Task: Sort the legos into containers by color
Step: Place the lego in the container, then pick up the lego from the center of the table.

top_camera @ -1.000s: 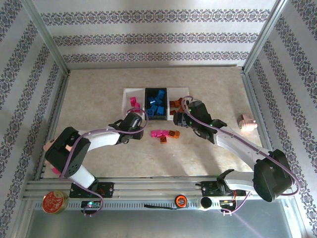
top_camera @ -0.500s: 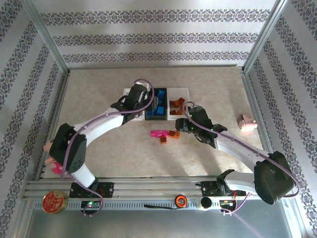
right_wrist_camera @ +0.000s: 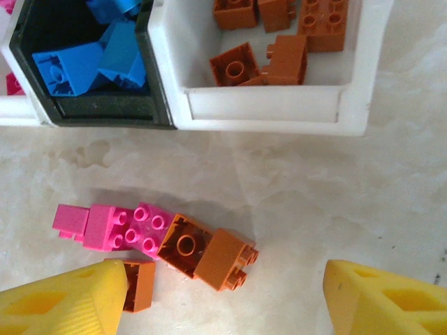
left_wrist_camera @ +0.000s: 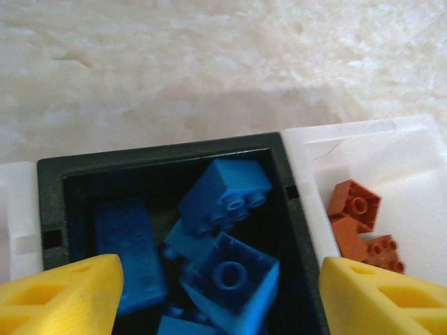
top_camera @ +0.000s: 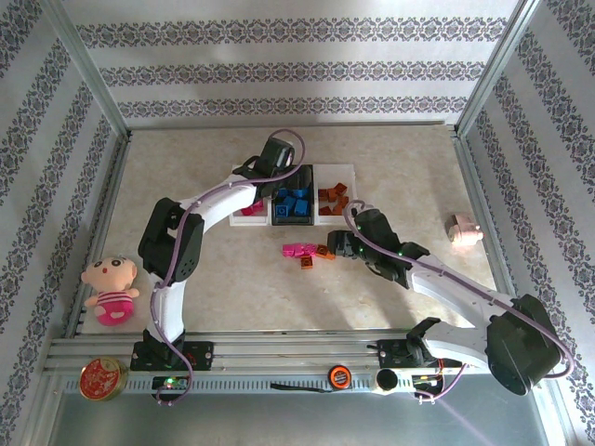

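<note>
A: Three brown bricks (right_wrist_camera: pixel 185 246) and a pink run (right_wrist_camera: pixel 119 227) sit loose on the counter (right_wrist_camera: pixel 335 202). They touch in one clump, just on the near side of the black tray (left_wrist_camera: pixel 160 150) and the right tray (right_wrist_camera: pixel 265 105). Blue bricks (left_wrist_camera: pixel 227 195) are in the black one, more brown in the right one.
B: Pincers?
A: Left pincer (left_wrist_camera: pixel 223 293) is spread over the black tray, pinching nothing. Right pincer (right_wrist_camera: pixel 223 300) is spread above the clump, also bare.
B: Handling?
A: Light, rigid, hard plastic, I'd say. They won't crush. The smooth sides may squirt out if pinched on a corner. Closing on one likely shoves its neighbours.
B: Where to take hold?
A: Outermost brown brick (right_wrist_camera: pixel 223 259), across its two flat sides, clear of the studs. It lies skewed, so the wrist should turn to match. Both sides are free. The base touches the next brown one, so that's no place for a finger.
B: Then?
A: Short hop to the right tray.
</note>
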Controlling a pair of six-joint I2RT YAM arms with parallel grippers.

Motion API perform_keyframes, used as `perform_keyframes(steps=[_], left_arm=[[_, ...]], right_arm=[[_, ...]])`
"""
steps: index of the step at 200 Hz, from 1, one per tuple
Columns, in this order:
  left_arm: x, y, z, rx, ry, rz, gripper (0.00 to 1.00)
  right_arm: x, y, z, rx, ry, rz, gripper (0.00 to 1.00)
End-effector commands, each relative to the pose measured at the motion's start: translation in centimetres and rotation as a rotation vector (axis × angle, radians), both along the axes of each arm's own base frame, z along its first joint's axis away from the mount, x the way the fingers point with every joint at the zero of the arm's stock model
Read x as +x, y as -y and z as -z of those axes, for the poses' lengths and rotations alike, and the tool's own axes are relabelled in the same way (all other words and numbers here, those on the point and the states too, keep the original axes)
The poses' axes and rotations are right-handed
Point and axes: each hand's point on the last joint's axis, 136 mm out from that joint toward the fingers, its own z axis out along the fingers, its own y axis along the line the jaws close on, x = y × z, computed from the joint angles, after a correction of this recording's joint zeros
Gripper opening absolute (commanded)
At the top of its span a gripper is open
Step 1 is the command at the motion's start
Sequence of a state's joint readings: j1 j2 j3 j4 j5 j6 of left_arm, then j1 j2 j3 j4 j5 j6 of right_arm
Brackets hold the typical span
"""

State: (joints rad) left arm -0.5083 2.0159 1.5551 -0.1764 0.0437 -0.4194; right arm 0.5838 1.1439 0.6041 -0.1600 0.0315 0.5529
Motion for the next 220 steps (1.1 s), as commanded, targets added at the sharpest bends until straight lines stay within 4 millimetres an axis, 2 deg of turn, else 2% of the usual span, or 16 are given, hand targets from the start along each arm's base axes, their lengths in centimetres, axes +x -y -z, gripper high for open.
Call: perform_keyframes(steps=[1,19,41,57,62,69,104,134,172,220], left_arm=[[-0.5,0.2,-4.1,-0.071,0.037,0.021,0.79],[-1.9,0.1,-6.4,-0.133,0.073,0.035,0.82],[-4.7,-0.2,-8.4,-0.216,0.112,0.05,0.86],[-7.3,-0.7,-8.7,-0.261,0.122,0.056,0.9],[-8.1,-0.9,-8.7,-0.276,0.126,0.055,0.97],[-9.2,-1.2,-9.1,-0.298,0.138,0.059,1.0],[-14.0,-2.5,-6.5,-0.307,0.103,0.063,1.0],[-16.6,-3.9,-4.4,-0.297,0.067,0.056,1.0],[-18.3,-4.9,-3.5,-0.298,0.054,0.047,1.0],[-19.4,-5.5,-2.9,-0.293,0.045,0.047,1.0]], right_arm=[[-0.6,-0.4,0.8,0.021,-0.021,0.002,0.75],[-0.7,-0.9,1.2,0.026,-0.028,-0.005,0.75],[-0.6,-1.3,2.1,0.02,-0.05,-0.007,0.75],[-0.5,-1.6,2.9,0.018,-0.067,-0.006,0.75],[-0.4,-1.7,3.1,0.018,-0.072,-0.004,0.74],[-0.3,-1.8,3.5,0.014,-0.083,-0.004,0.74],[0.1,-2.1,5.3,-0.008,-0.126,0.0,0.72],[0.3,-1.9,6.6,-0.031,-0.148,0.015,0.71],[0.1,-1.0,7.8,-0.056,-0.176,0.052,0.61],[-0.3,1.2,6.9,-0.05,-0.139,0.107,0.58]])
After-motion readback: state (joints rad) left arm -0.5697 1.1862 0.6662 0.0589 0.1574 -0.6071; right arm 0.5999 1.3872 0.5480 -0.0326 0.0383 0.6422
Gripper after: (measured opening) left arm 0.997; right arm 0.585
